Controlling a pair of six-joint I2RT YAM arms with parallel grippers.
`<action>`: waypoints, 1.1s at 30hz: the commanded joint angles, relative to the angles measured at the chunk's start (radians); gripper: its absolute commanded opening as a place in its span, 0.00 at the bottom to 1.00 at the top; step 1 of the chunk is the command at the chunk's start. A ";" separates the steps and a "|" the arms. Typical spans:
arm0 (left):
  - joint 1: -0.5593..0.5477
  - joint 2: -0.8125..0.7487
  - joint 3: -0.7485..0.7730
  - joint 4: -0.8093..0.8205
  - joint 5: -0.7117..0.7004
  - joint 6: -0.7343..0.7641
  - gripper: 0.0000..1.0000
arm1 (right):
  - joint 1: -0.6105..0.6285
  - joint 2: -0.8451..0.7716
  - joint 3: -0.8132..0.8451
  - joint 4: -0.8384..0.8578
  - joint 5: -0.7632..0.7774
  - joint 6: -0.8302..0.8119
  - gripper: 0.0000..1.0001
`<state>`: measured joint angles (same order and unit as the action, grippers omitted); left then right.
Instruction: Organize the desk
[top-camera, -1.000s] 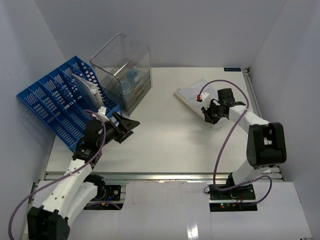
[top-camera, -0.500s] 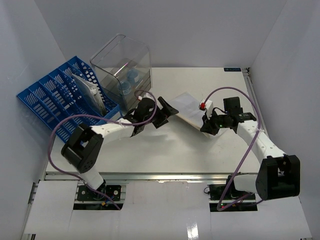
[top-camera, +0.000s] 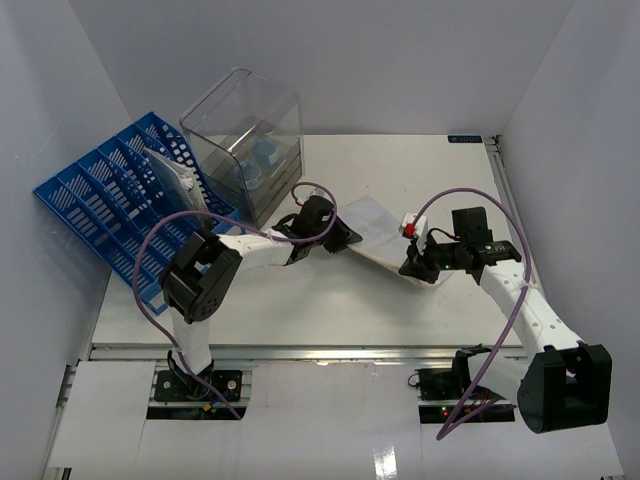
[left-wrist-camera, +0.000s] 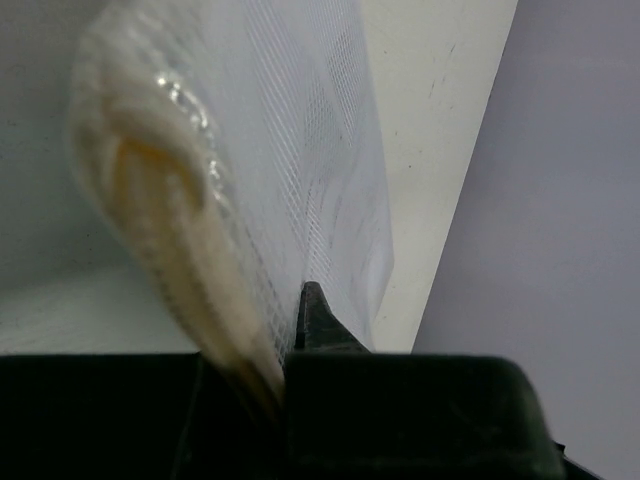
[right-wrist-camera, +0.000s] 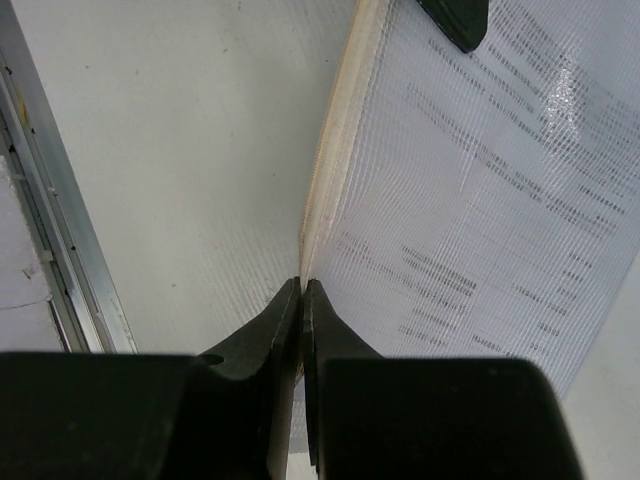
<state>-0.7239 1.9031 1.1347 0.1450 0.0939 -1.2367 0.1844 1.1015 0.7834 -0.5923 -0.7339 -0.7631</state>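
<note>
The white desk (top-camera: 330, 300) carries a translucent mesh document pouch (top-camera: 378, 226) with printed sheets inside, at centre right. My left gripper (top-camera: 342, 238) is shut on the pouch's left end. In the left wrist view the pouch (left-wrist-camera: 300, 150) curls up out of the left gripper (left-wrist-camera: 288, 335), hiding one finger. My right gripper (top-camera: 414, 264) is shut on the pouch's near right edge. In the right wrist view its jaws (right-wrist-camera: 302, 288) pinch the cream edge of the pouch (right-wrist-camera: 480, 200), with the desk (right-wrist-camera: 180, 150) beneath.
A blue slotted file rack (top-camera: 100, 205) lies tilted at the far left and holds another pouch (top-camera: 175, 182). A clear plastic bin (top-camera: 245, 140) with blue items inside stands at the back left. A metal rail (right-wrist-camera: 50, 250) edges the desk.
The left arm swung from beside the blue rack across to the pouch and shut on its left end. The right arm drew the pouch slightly toward the near side.
</note>
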 joint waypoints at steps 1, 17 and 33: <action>-0.002 -0.104 0.009 0.008 -0.050 0.084 0.00 | 0.001 0.000 0.026 -0.054 -0.088 -0.087 0.28; -0.177 -0.789 -0.201 -0.069 -0.485 0.921 0.00 | -0.043 -0.024 0.076 0.198 -0.015 0.090 0.90; -0.186 -0.983 0.274 -0.157 -1.190 1.495 0.00 | -0.053 0.060 -0.043 0.403 0.049 0.186 0.90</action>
<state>-0.9085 0.8772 1.2496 -0.1294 -0.8742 -0.0273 0.1373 1.1526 0.7525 -0.2554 -0.7026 -0.5847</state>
